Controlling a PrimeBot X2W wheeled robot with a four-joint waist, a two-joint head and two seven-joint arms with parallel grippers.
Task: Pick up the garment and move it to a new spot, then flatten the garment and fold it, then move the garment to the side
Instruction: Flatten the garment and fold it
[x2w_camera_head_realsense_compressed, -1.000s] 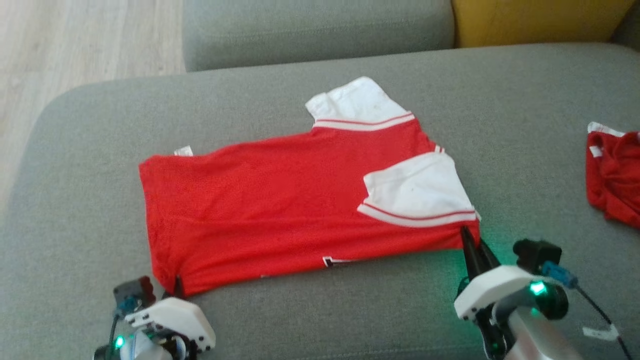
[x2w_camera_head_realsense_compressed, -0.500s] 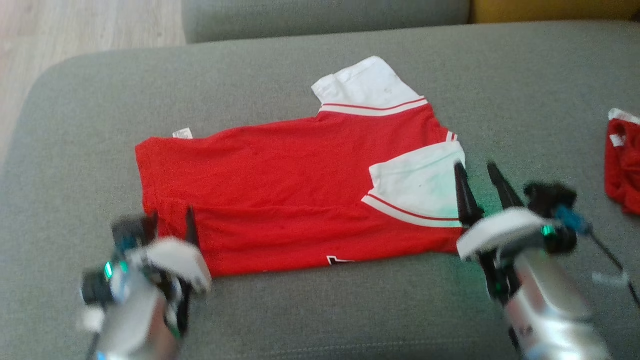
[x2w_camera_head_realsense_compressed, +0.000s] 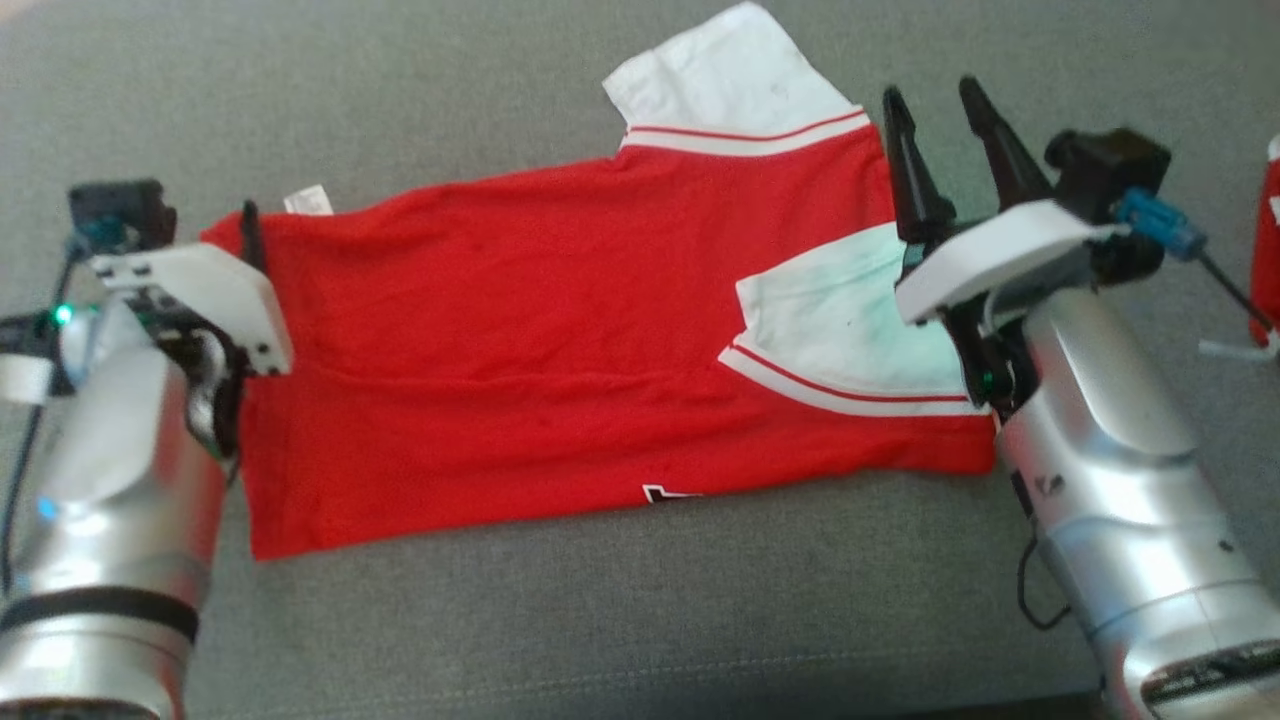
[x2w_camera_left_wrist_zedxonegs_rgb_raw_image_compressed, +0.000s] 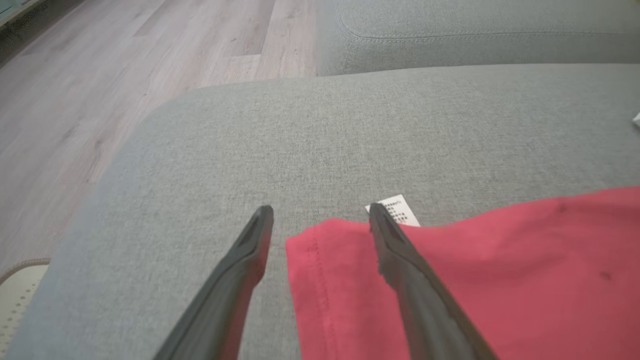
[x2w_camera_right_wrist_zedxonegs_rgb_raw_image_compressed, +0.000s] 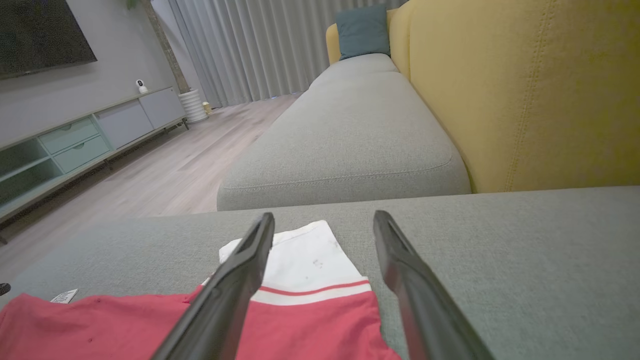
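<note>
The garment (x2w_camera_head_realsense_compressed: 520, 350) is a red jersey with white sleeves, lying spread flat on the grey sofa cushion (x2w_camera_head_realsense_compressed: 600, 620). One white sleeve (x2w_camera_head_realsense_compressed: 730, 80) points away from me; the other (x2w_camera_head_realsense_compressed: 840, 330) is folded onto the red body. My left gripper (x2w_camera_head_realsense_compressed: 210, 212) hovers open over the garment's far left corner (x2w_camera_left_wrist_zedxonegs_rgb_raw_image_compressed: 340, 280), by the white care label (x2w_camera_left_wrist_zedxonegs_rgb_raw_image_compressed: 395, 210). My right gripper (x2w_camera_head_realsense_compressed: 930, 92) stands open above the garment's right end, its fingers framing the far sleeve (x2w_camera_right_wrist_zedxonegs_rgb_raw_image_compressed: 305, 260). Neither gripper holds anything.
A second red garment (x2w_camera_head_realsense_compressed: 1268, 240) lies at the cushion's right edge. Wooden floor (x2w_camera_left_wrist_zedxonegs_rgb_raw_image_compressed: 150, 50) drops off past the cushion's left end. Another grey cushion (x2w_camera_right_wrist_zedxonegs_rgb_raw_image_compressed: 350, 125) and a yellow backrest (x2w_camera_right_wrist_zedxonegs_rgb_raw_image_compressed: 525, 90) lie beyond.
Both grippers have opened, let go of the garment's near edge and moved away from me over it. The head view has tilted down, shifting the whole picture.
</note>
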